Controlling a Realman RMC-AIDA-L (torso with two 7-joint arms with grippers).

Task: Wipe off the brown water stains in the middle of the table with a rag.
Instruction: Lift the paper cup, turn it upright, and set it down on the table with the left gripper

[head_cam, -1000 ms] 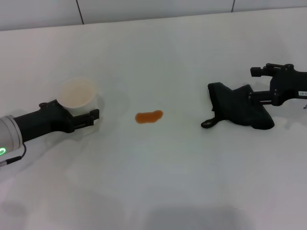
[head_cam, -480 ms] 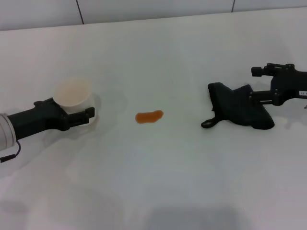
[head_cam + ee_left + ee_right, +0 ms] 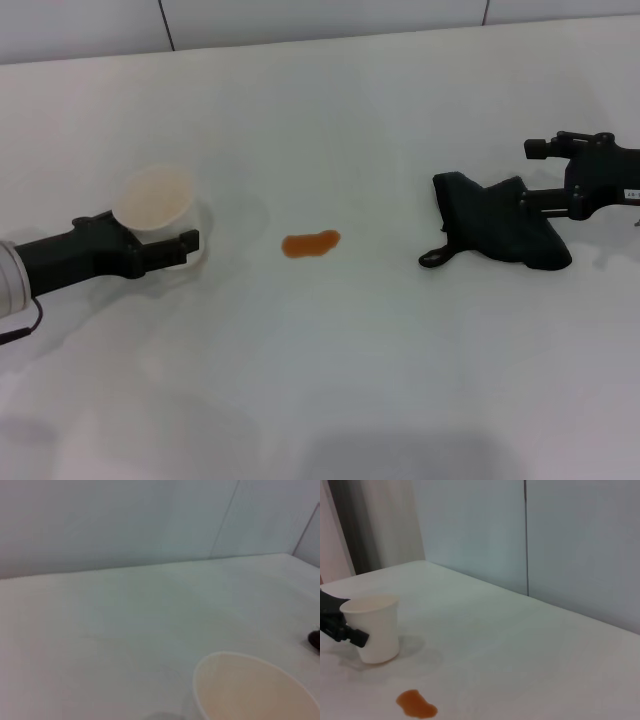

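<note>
Midway between the two hands, the brown water stain lies on the white bench (image 3: 330, 120).

Well apart from both hands, the blot is a small orange-brown oblong, and it also shows low in the right wrist view (image 3: 416, 704). Beside the right hand (image 3: 545, 205), the black rag (image 3: 495, 229) lies bunched, its loop tag pointing toward the stain; the hand's fingers touch the rag's far edge, and they are spread. Off to the stain's other side, the left hand (image 3: 185, 244) is open around a white cup (image 3: 156, 200) that stands upright on the bench.
</note>
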